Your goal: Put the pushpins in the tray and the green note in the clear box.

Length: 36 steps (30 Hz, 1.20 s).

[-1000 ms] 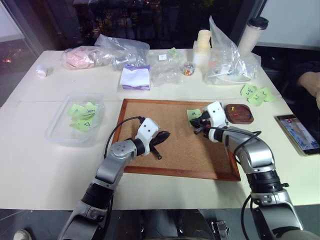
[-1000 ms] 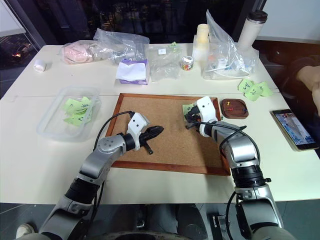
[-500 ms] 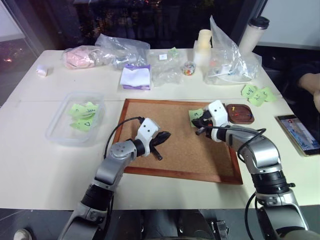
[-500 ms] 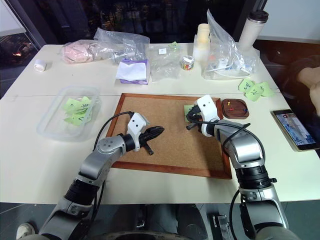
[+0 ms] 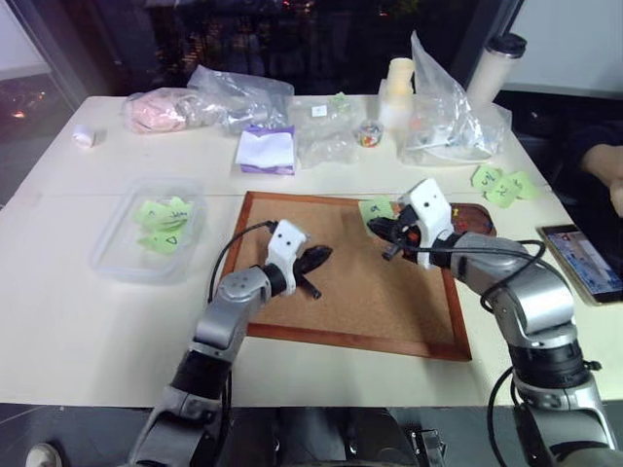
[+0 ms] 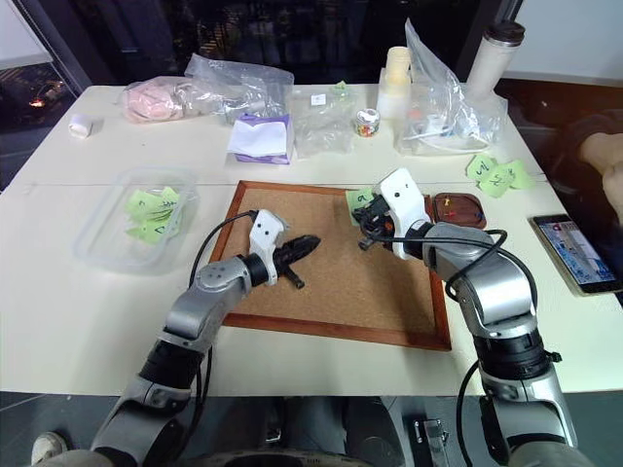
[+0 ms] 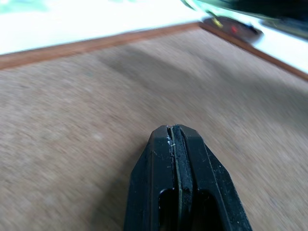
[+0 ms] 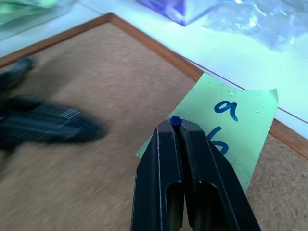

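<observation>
The right claw (image 8: 176,126) has lifted off the cork board (image 5: 370,302) over the last second, and it comes up pinched tight on a blue pushpin (image 8: 175,121), whose small head peeps out between the closed tips. I judge that this pin held the green note (image 8: 226,130), the one marked "9" over a "b"; the note is still stuck on the pin and has come up off the board with the claw. The dark brown tray (image 6: 458,208) sits on the surface just beyond the board's 3 o'clock edge, close behind the right arm, with a red and a yellow pin already lying in it, so the carry is short. The left claw (image 7: 175,137) is clamped shut on nothing and hovers above the middle of the board, having edged up slightly. The clear box (image 5: 148,230) rests well apart at the board's 9 o'clock side, holding several other green notes. Plastic bags (image 5: 248,97), a purple tissue pack (image 5: 265,151) and cups crowd the 12 o'clock end of the surface, and more green notes (image 5: 501,183), a phone (image 5: 584,259) and a person's hand (image 5: 608,165) lie towards 3 o'clock; none of these blocks the route to the tray, though the left arm lies across the note's way to the box.
</observation>
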Tool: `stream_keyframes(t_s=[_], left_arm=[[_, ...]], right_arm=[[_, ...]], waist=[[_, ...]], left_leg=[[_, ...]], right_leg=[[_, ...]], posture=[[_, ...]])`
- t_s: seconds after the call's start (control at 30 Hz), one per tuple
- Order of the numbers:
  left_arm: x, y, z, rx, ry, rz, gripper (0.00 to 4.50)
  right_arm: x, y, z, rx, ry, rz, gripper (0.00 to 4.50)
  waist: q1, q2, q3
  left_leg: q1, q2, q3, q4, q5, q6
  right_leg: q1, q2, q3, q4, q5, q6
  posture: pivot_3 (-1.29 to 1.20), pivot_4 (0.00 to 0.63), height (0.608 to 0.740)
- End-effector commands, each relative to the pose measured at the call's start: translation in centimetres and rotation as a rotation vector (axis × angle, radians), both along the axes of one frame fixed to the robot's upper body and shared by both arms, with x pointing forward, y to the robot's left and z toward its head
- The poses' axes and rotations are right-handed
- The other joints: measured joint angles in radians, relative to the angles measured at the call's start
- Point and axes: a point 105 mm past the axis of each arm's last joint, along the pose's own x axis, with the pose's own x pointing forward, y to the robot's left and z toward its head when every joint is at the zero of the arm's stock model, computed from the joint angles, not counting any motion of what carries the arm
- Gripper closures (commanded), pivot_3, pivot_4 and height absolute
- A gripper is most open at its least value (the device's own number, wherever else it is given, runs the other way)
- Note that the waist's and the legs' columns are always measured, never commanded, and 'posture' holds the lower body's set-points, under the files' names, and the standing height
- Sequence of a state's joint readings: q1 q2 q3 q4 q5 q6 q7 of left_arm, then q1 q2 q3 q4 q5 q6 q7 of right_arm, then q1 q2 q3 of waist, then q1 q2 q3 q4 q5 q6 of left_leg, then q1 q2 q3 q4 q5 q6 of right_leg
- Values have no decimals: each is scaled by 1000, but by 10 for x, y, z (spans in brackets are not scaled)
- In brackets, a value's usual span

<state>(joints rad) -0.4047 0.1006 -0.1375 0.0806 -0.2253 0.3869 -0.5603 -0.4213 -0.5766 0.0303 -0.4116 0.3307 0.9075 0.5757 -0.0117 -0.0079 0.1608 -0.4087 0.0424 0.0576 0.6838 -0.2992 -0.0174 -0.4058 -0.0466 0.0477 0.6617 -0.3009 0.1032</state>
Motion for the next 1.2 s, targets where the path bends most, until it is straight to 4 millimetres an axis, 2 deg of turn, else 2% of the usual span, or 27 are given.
stream_keyframes(t_s=[0.03,0.13,0.23,0.27,0.5,0.7,0.8,0.87,0.93,1.07,1.2], left_arm=[[9,-2,34,-148,-31,15,4500],[13,-6,48,-338,80,2,3606],[11,-12,53,-478,218,-59,2274],[11,-13,53,-503,249,-66,1707],[16,-24,52,-601,400,-107,1707],[8,-40,52,-636,508,-203,1707],[3,-44,52,-626,527,-238,2498],[2,-45,51,-623,533,-240,3369],[1,-45,52,-627,533,-251,4465],[2,-45,56,-625,507,-254,4465],[10,-37,49,-499,393,-169,4465]], right_arm=[[-13,5,10,-27,-40,53,4458],[-18,8,12,-49,-53,70,4500],[-19,8,13,-63,-64,69,4500],[-19,9,14,-65,-67,69,4500],[-25,16,17,-63,-74,101,4500],[-31,20,17,-69,-75,122,4500],[-31,20,18,-73,-79,118,4500],[-31,19,18,-75,-81,115,4500],[-31,18,18,-79,-82,110,4500],[-30,16,19,-82,-89,98,4500],[-28,9,32,-72,-119,78,4500]], waist=[[0,0,0],[-2,-1,0],[-2,-1,1],[-3,-1,1],[-1,-1,1],[-1,-2,1],[-1,-2,1],[-2,-2,1],[-1,-2,1],[-1,-2,1],[0,-2,1]], left_leg=[[0,0,0,0,0,0],[0,0,0,0,0,0],[0,0,-1,0,0,0],[0,0,-1,0,0,0],[0,-1,-2,0,0,0],[-1,-1,-2,0,0,0],[-1,-1,-2,0,0,0],[-1,-1,-2,0,0,0],[-1,-1,-2,0,0,0],[-1,-1,-2,0,0,0],[-1,-1,-2,0,0,0]], right_leg=[[0,0,0,0,0,0],[0,0,0,0,0,0],[0,0,0,0,0,0],[0,1,-1,-1,0,0],[0,1,-1,-1,0,0],[0,0,-1,-2,0,0],[0,0,-1,-2,0,0],[0,0,-1,-2,0,0],[0,1,-1,-2,0,0],[0,0,-1,-2,0,0],[0,0,-1,-2,0,0]], posture=[[0,150,740],[0,150,740],[0,150,740],[0,150,740],[0,150,740],[0,150,740],[0,150,740],[0,150,740],[0,150,740],[0,150,740],[0,150,740]])
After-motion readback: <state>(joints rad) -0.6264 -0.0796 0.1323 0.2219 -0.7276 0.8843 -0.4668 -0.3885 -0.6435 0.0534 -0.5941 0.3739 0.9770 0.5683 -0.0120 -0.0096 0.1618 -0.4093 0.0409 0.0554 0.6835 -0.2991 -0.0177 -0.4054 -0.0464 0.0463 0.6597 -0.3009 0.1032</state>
